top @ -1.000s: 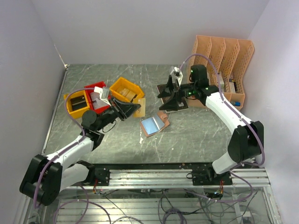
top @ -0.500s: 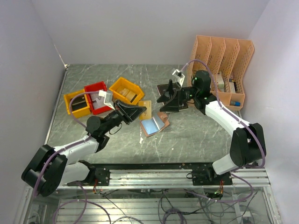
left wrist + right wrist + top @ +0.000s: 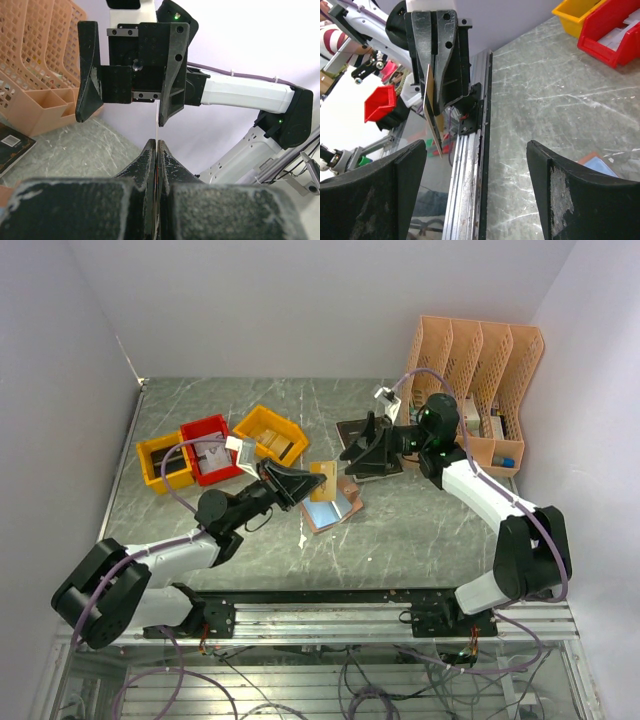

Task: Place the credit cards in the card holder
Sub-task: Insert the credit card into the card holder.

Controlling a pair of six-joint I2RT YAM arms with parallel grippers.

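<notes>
- Top external view shows the room: plain white walls (image 3: 300,300) stand around a grey, marble-look surface (image 3: 430,530).
- A tall peach file rack (image 3: 480,355) stands in the back right corner of the surface.
- Two yellow bins (image 3: 270,432) and a red bin (image 3: 208,448) sit close together at the back left.
- The left claw (image 3: 303,482) reaches to the middle. It is squeezed tight on the orange-gold card (image 3: 322,480) and holds it up off the surface.
- The right claw (image 3: 362,445) faces the left one from the right. Its jaws are wide apart and nothing is in them.
- The card holder (image 3: 350,500) lies open and flat on the surface, just in front of the held card. Its inner sleeves are light blue.
- The left wrist view shows something the top one cannot. The held card looks like a thin line sticking up from the pressed fingers, lined up with the right claw's jaws. A corner of a black book (image 3: 12,146) shows near the rack.
- The right wrist view shows the card standing on its edge, a little tilted.
</notes>
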